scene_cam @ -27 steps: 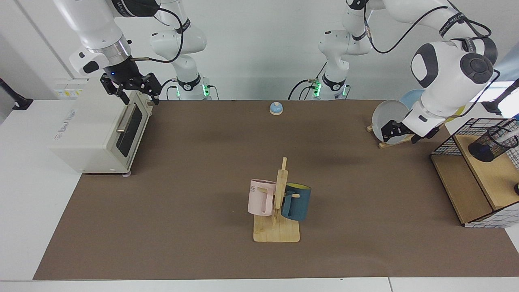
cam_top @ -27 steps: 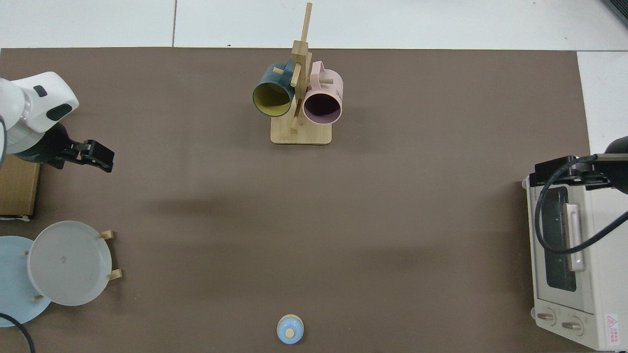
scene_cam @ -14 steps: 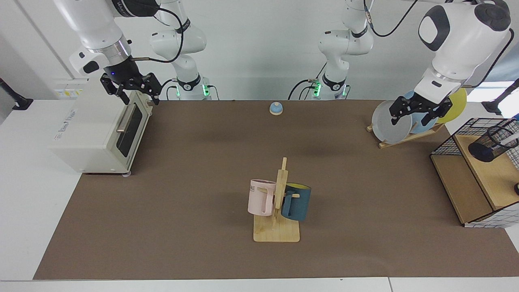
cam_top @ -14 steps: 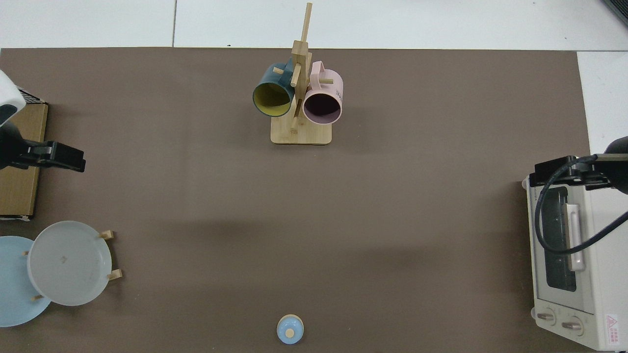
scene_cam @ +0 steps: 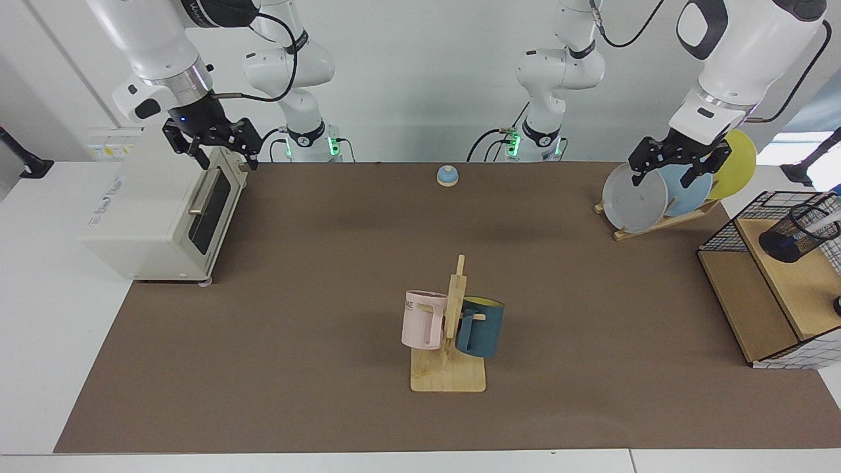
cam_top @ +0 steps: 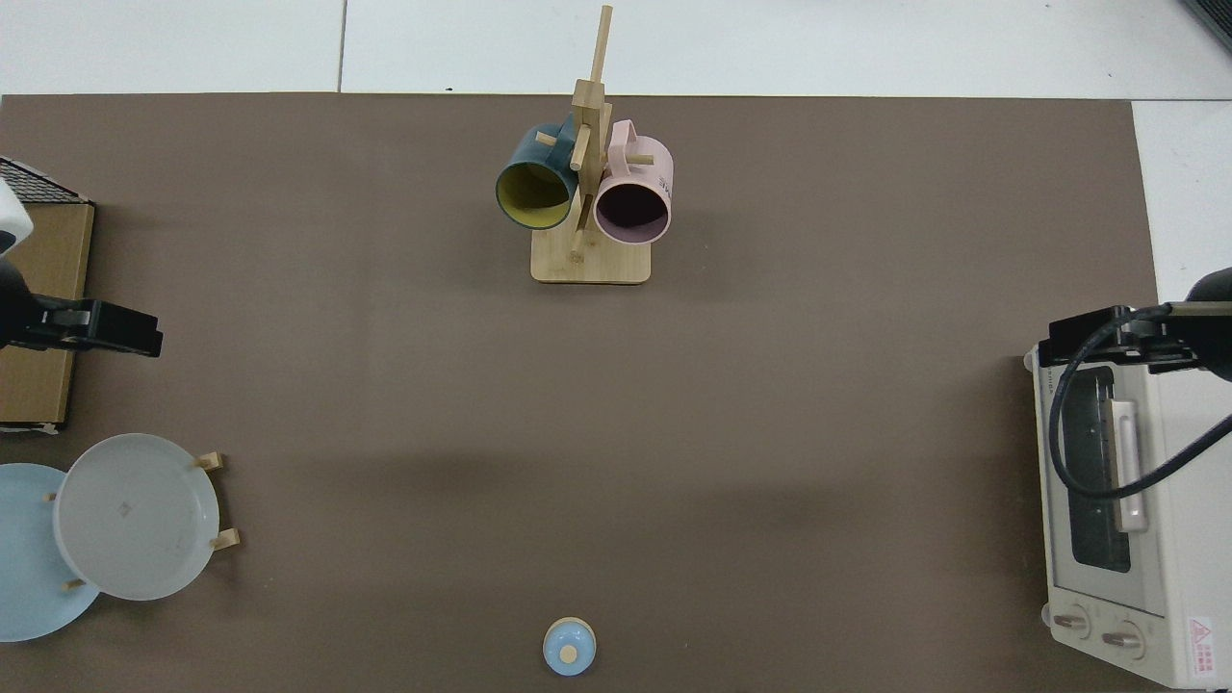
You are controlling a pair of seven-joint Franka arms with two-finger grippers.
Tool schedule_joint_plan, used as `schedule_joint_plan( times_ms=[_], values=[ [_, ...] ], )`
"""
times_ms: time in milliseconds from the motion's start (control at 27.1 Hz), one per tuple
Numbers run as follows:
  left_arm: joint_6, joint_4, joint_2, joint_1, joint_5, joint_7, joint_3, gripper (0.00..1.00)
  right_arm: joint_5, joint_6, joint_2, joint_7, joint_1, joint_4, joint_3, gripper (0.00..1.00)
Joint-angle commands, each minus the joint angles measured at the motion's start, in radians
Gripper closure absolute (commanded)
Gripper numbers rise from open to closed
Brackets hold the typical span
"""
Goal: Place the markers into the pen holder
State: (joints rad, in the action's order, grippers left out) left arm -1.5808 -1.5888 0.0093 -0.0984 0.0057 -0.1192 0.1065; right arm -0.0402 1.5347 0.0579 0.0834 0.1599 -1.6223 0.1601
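Facing view only: pen holder [scene_cam: 796,232] on wooden shelf [scene_cam: 792,279] in wire basket [scene_cam: 729,226], marker [scene_cam: 822,222] inside, leaning, long axis steep. Left gripper [scene_cam: 680,172] above plates [scene_cam: 634,197], jaws apart, empty. Right gripper [scene_cam: 211,147] waits at toaster oven [scene_cam: 158,210], jaws apart, empty.

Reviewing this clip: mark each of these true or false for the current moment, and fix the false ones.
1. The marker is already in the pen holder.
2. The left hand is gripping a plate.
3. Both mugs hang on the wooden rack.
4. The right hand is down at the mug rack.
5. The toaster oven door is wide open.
1. True: the marker stands in the pen holder.
2. False: the left hand hovers open and empty above the plates.
3. True: the pink mug and blue mug hang on the wooden rack.
4. False: the right hand waits, open, above the toaster oven.
5. False: the door is shut.
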Motion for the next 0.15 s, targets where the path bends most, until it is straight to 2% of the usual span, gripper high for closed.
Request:
schedule_joint_plan(
  times_ms=[0,111],
  values=[
    [-0.024,-0.028,-0.017,-0.004,-0.013,0.009,0.004,0.0,-0.02,0.013,0.002,-0.024,-0.013,-0.005,-0.002,0.0],
    [-0.024,-0.03,-0.019,-0.004,-0.013,0.009,0.007,0.0,-0.02,0.013,0.002,-0.025,-0.011,-0.005,-0.004,0.0]
  ],
)
